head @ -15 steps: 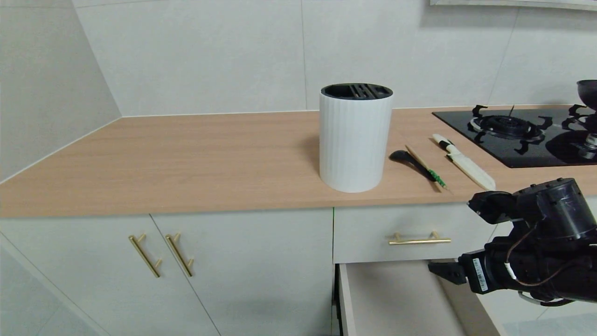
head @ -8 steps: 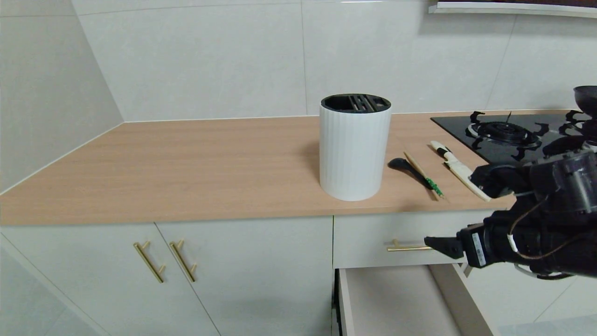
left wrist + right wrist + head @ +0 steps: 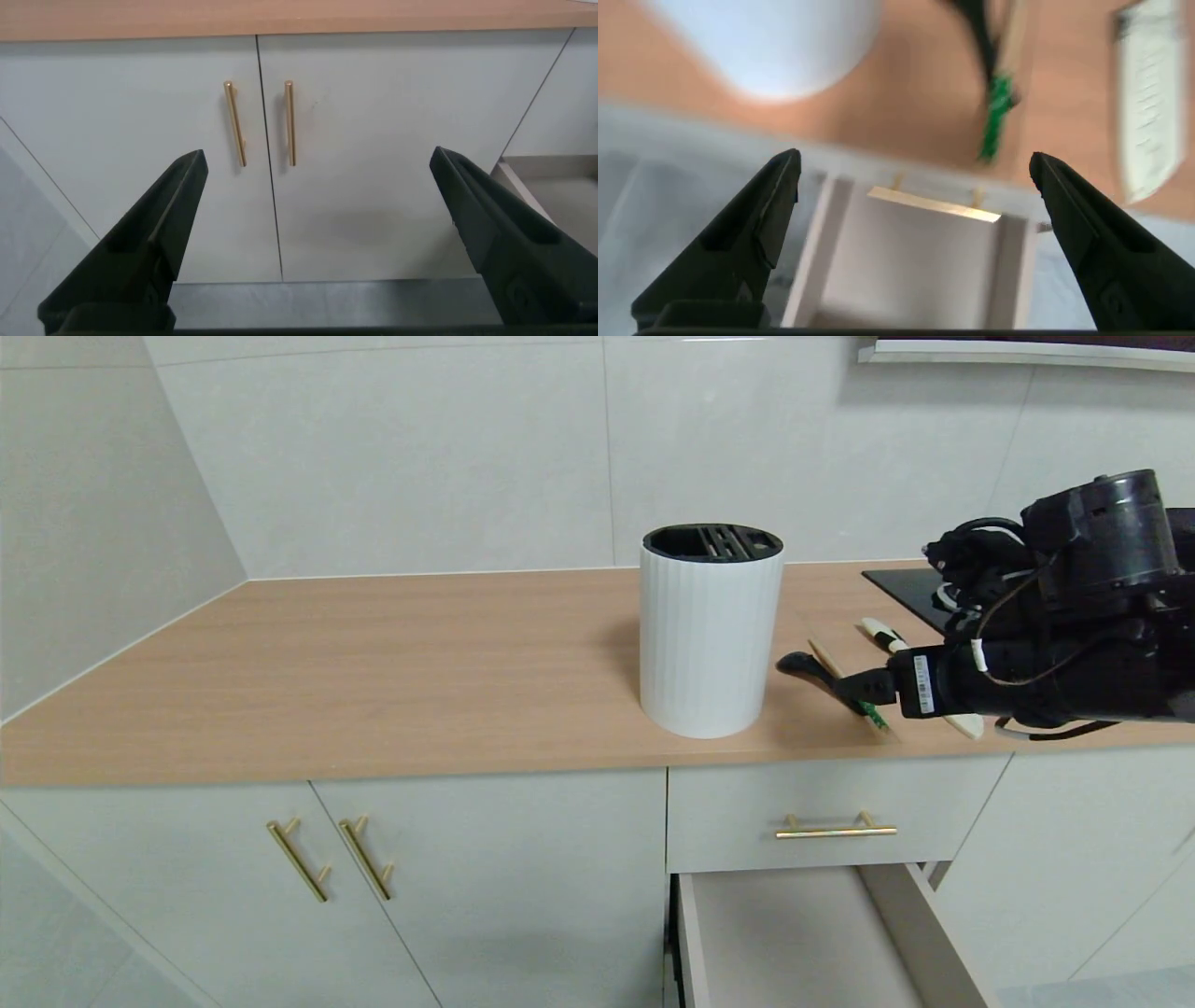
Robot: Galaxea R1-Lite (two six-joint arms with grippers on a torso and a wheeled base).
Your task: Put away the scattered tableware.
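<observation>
Head view: right gripper rose from drawer level in 1 s, now over spoon, chopsticks, knife just right of holder; jaws apart, empty. Pick looks next; nothing stowed yet.

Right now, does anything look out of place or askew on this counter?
Yes: a black spoon, a wooden chopstick and a white knife lie loose on the counter beside the white utensil holder, not in it. The drawer below stands open.
</observation>
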